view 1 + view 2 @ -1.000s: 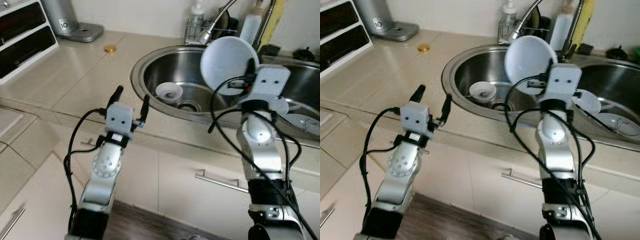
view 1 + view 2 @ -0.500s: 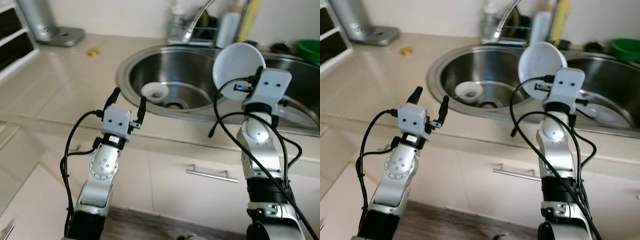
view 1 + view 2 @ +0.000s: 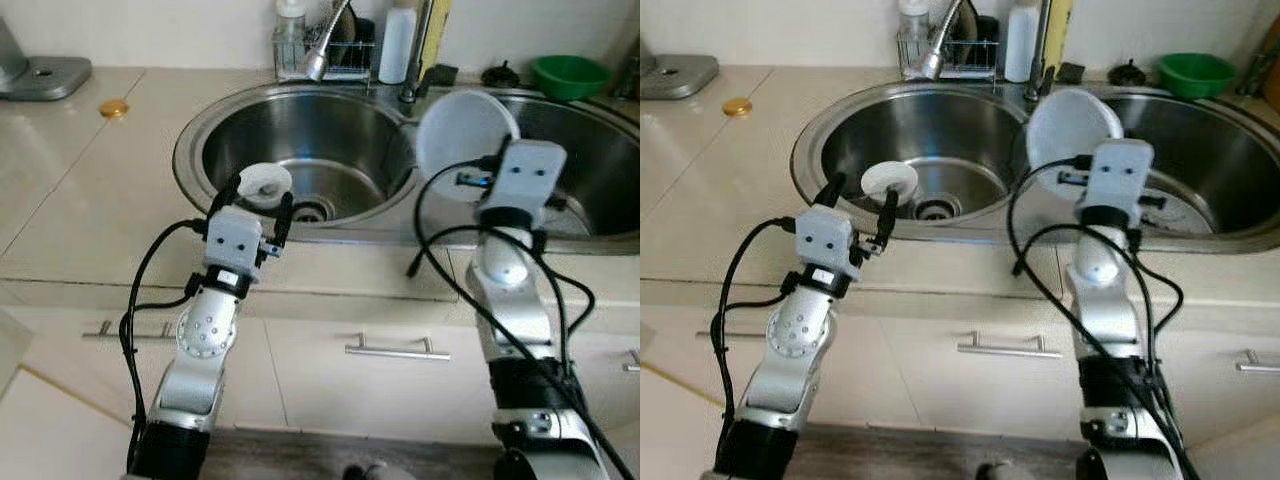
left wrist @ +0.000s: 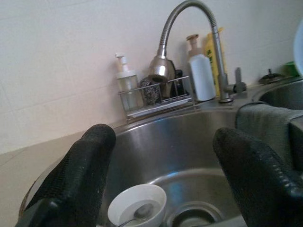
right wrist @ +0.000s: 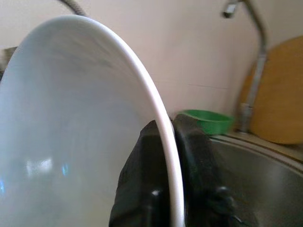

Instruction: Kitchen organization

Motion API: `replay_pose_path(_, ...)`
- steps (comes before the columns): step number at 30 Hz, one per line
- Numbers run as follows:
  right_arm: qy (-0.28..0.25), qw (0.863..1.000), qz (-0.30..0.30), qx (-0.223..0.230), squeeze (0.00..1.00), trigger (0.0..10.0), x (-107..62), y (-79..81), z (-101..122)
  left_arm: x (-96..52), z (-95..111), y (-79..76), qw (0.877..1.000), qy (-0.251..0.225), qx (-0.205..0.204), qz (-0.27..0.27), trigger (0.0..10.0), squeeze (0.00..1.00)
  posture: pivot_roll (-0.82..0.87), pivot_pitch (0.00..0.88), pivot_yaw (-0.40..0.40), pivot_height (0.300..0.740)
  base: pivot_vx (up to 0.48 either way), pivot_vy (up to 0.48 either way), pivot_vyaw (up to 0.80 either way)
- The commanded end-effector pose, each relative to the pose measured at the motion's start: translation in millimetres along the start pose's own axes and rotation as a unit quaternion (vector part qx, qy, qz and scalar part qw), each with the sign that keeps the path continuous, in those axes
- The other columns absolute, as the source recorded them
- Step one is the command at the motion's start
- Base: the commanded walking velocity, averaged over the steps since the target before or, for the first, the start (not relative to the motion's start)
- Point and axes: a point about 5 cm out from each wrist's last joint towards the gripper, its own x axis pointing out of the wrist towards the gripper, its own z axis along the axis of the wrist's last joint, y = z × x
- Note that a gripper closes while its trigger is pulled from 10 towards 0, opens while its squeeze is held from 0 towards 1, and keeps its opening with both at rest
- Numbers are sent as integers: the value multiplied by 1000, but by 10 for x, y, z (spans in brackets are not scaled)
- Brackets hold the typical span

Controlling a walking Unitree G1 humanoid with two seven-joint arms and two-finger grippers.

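Pinching the white plate [image 3: 465, 135] by its rim, your right pincer [image 5: 173, 142] is carrying it at 1 o'clock above the sinks while your left pincer [image 3: 258, 195] is hovering spread, so judge a landing spot next.

A beige tiled table [image 3: 90, 190] holds a stainless double sink [image 3: 195, 135] below a pale tiled wall [image 4: 71, 38], with cream cabinet doors [image 3: 330, 385] and metal bar handles [image 3: 390, 350] underneath.

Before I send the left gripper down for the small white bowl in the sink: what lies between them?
Nothing but the sink's front rim. In the left wrist view the small white bowl sits between the left gripper's open fingers, nothing intervening.
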Motion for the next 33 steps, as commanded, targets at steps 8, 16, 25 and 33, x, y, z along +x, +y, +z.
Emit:
replay_pose_path(8,-11,1000,-7,-10,0,10000,8,-43,9,-5,-8,-19,1000,4,4,-3,10000,0,23,9,10,740,0,0,0)
replay_pose_path(16,-9,1000,-10,-13,0,10000,0,-53,-7,-9,-11,-25,1000,6,2,-5,10000,0,24,7,12,740,0,-262,0)
replay_pose_path(25,-9,1000,-12,-18,0,10000,1,-61,-15,-5,-10,-20,1000,7,3,-4,10000,0,24,15,10,740,0,-480,0)
replay_pose_path(33,-10,1000,-12,-21,0,10000,12,-63,-16,5,7,-5,1000,0,-1,3,10000,0,21,17,9,740,0,-41,0)
